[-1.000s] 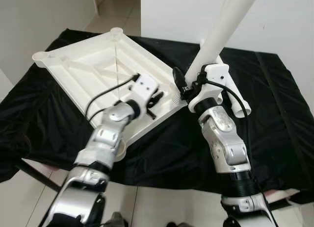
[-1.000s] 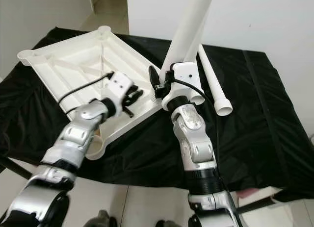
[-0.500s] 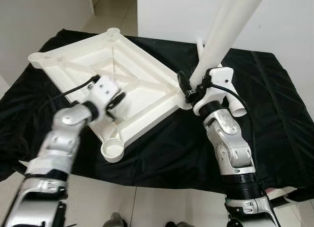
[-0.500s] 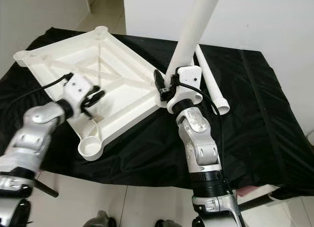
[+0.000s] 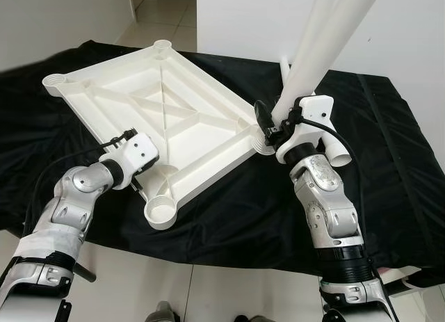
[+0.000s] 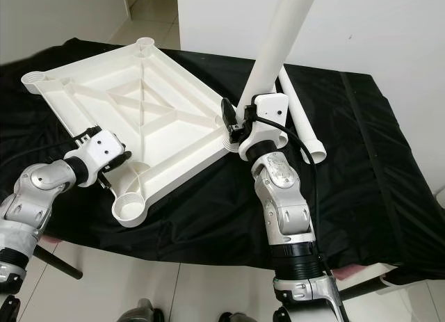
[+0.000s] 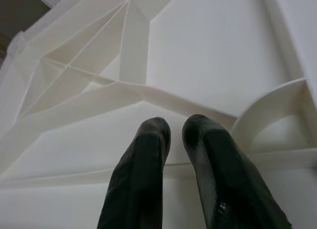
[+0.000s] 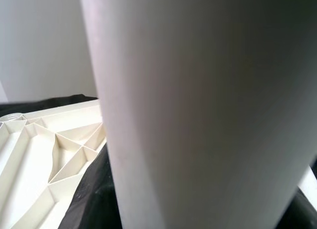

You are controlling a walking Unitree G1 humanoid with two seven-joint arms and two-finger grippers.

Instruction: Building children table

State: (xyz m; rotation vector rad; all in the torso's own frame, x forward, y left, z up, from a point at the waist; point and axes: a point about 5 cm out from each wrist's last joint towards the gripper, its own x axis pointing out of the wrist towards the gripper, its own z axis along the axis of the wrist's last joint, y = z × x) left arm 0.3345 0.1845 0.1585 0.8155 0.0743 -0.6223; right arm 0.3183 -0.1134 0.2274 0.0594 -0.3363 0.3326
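The white plastic tabletop [image 5: 174,120] lies upside down on the black cloth, ribs up, with round sockets at its corners. My right gripper [image 5: 270,127] is shut on a white table leg [image 5: 327,37]. The leg stands tilted with its lower end at the tabletop's right corner socket [image 5: 261,142], and in the right wrist view it [image 8: 208,105] is pressed close to the camera. My left gripper [image 7: 176,130] is shut with nothing in it. Its fingers [image 7: 148,155] lie over a rib at the tabletop's near-left edge, just behind the front corner socket [image 5: 160,212].
Another white leg [image 6: 306,134] lies on the black cloth [image 5: 389,183] behind my right arm, its open end toward me. The cloth-covered table ends just before me, with pale floor tiles [image 5: 229,294] below. A white wall [image 6: 375,23] rises behind the table.
My left arm has drawn back from the middle of the tabletop to its near-left edge. The right gripper still holds the leg at the right corner, tilted much as before.
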